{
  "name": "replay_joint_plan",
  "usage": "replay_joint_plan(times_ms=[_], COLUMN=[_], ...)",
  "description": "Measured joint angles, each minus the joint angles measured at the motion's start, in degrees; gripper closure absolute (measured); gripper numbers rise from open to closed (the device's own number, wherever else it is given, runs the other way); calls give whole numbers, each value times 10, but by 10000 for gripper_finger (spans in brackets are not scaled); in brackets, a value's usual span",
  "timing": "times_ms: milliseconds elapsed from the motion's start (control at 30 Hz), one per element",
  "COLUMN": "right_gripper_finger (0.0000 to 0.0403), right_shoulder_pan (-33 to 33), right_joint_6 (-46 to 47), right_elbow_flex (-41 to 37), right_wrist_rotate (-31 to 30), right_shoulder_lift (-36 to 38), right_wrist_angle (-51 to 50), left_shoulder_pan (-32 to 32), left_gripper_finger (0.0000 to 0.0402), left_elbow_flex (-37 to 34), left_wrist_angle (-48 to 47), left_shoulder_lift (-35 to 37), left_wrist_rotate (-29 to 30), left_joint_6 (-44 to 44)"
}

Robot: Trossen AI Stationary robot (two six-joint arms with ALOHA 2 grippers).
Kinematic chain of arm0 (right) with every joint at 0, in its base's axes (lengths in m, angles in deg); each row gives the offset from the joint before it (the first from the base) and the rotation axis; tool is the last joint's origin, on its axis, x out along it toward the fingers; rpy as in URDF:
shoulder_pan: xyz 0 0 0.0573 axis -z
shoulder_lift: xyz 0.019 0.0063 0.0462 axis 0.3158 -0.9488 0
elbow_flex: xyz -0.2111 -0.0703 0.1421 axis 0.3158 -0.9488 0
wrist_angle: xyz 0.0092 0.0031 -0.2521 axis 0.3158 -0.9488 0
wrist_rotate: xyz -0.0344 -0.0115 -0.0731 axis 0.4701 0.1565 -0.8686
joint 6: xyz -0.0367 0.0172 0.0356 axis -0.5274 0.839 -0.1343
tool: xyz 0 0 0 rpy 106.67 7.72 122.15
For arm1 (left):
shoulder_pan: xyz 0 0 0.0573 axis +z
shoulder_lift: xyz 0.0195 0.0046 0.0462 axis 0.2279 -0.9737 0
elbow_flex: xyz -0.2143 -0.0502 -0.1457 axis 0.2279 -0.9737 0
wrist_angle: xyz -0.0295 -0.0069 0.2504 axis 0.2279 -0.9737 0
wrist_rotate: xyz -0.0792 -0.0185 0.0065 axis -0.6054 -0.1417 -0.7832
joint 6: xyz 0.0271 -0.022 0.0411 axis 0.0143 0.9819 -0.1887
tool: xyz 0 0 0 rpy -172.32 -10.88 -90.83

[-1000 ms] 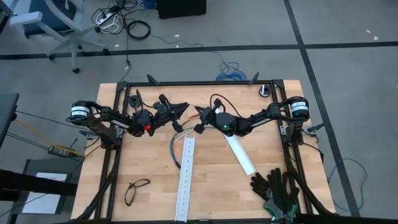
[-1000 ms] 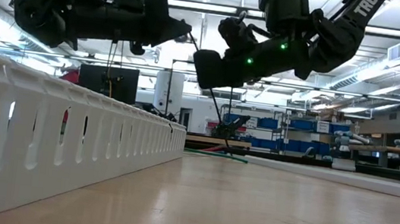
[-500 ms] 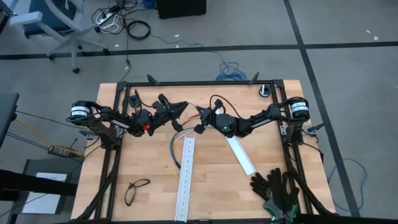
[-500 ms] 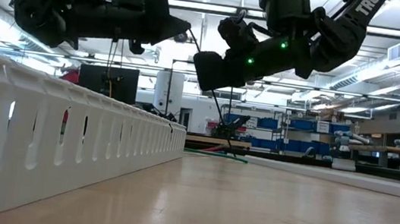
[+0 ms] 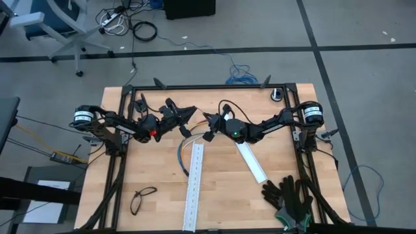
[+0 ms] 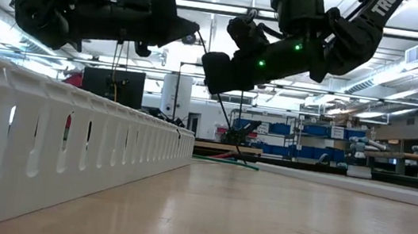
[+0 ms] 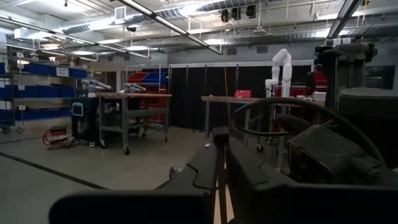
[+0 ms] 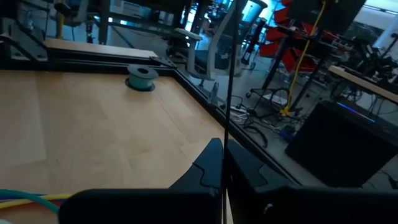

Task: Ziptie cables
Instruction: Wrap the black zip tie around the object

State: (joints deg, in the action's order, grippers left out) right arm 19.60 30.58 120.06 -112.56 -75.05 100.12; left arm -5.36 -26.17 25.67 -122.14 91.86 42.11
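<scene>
The cables, a curved bundle of coloured wires, lie on the table beside a white rail; they also show in the low view and in the right wrist view. Above them, over the table's far middle, my left gripper and my right gripper meet tip to tip. Both are shut on a thin black zip tie, which runs between the two and hangs down behind my right gripper. My left gripper pinches one end of the zip tie between its two fingers, at their tips. The fingers reach in about level from the table's left. The strip is clear of the table and runs on to the right gripper. My right gripper pinches the zip tie between its two fingers, reaching in level from the table's right. The strip passes across the fingers. Its free length hangs slanting down toward the cables.
A long white perforated rail lies along the table's middle, and looms at the left of the low view. A second rail, black gloves, glasses and a green roll lie around. A black frame edges the table.
</scene>
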Motion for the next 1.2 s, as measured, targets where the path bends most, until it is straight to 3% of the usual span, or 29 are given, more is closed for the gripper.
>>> replay_joint_plan(times_ms=[867,1200], right_gripper_finger=[403,403], right_shoulder_pan=[-5,-5], right_joint_6=[1,0], right_elbow_flex=[0,0], right_wrist_rotate=[29,29], right_shoulder_lift=[0,0], right_wrist_angle=[-1,-1], left_shoulder_pan=[1,1], left_gripper_finger=[401,386], left_elbow_flex=[0,0], left_wrist_angle=[-11,-12], left_shoulder_lift=[0,0], left_wrist_rotate=[-1,-1], left_joint_6=[18,19])
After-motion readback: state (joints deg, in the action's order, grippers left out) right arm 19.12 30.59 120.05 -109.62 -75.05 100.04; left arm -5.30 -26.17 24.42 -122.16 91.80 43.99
